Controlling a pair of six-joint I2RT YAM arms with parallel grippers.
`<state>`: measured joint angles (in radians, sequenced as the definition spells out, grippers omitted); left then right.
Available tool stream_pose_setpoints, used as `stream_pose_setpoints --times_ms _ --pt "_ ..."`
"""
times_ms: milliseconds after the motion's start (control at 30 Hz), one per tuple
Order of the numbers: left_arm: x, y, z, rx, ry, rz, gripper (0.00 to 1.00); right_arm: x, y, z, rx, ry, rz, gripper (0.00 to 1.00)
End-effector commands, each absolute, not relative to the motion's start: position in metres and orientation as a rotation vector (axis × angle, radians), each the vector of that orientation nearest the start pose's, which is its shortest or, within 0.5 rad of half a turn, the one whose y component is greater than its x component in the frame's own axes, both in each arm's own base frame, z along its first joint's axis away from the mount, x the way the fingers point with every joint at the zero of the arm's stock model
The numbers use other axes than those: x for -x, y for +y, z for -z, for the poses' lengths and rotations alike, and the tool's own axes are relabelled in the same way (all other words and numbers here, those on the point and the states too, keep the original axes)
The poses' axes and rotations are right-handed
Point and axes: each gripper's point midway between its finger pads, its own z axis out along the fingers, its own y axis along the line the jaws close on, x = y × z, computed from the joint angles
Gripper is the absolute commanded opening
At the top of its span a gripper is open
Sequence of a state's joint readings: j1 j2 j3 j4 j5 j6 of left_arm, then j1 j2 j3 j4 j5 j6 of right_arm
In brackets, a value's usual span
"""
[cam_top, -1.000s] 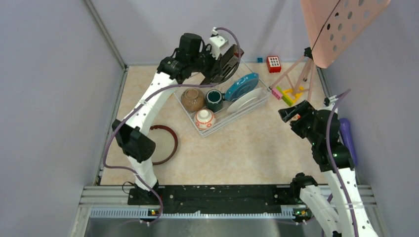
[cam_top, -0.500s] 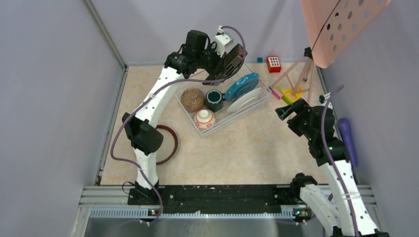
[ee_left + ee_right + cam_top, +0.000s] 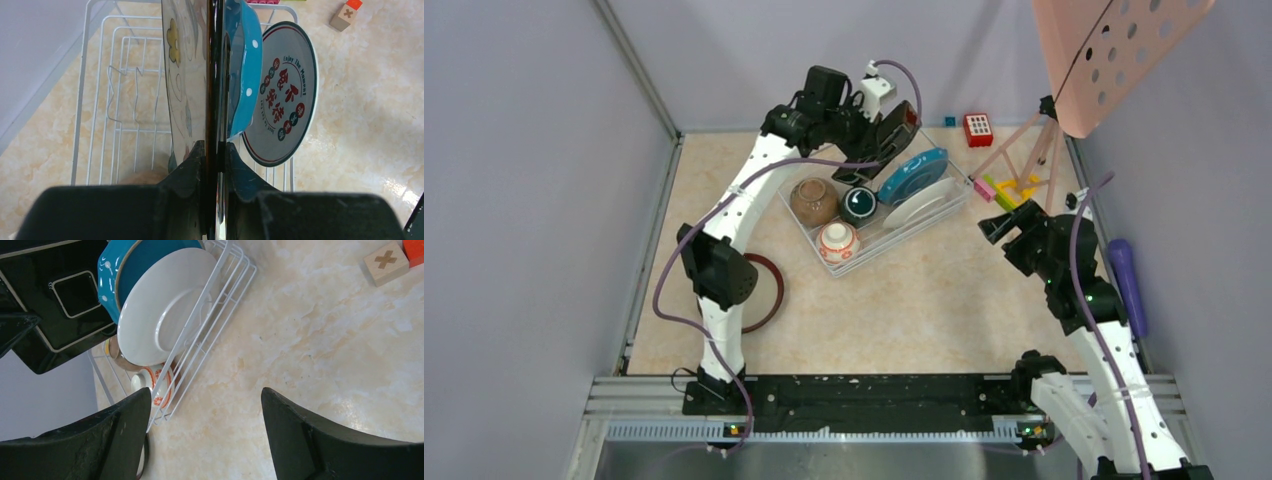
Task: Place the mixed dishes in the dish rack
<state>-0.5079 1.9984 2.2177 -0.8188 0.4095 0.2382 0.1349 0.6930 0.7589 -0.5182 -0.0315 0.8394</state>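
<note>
Beige tabletop (image 3: 924,300); dish rack (image 3: 95,75) with bowls (image 3: 813,201), plates (image 3: 914,172)

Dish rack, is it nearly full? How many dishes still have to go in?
Five are in the dish rack: brown bowl, dark green mug, small patterned bowl, blue dotted plate, white plate. In hand: the black square plate, held edge-on by the left gripper, jaws closed on it, above the rack. Left: slot it in, then fetch the red-rimmed plate lying on the table.
</note>
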Motion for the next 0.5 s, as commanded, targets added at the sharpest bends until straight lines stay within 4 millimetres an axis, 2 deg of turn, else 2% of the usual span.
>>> stream_pose_setpoints --times_ms 0,267,467 --pt "-0.45 -0.33 -0.381 -0.982 1.611 0.629 0.0 -0.264 0.075 -0.229 -0.684 1.94 -0.662 0.79" --pt "-0.476 -0.332 -0.362 -0.975 1.616 0.549 0.0 -0.264 0.075 -0.224 -0.688 1.947 -0.659 0.79" --pt "-0.49 -0.342 -0.35 -0.984 1.59 0.545 0.0 -0.266 0.075 -0.221 -0.689 1.952 -0.657 0.79"
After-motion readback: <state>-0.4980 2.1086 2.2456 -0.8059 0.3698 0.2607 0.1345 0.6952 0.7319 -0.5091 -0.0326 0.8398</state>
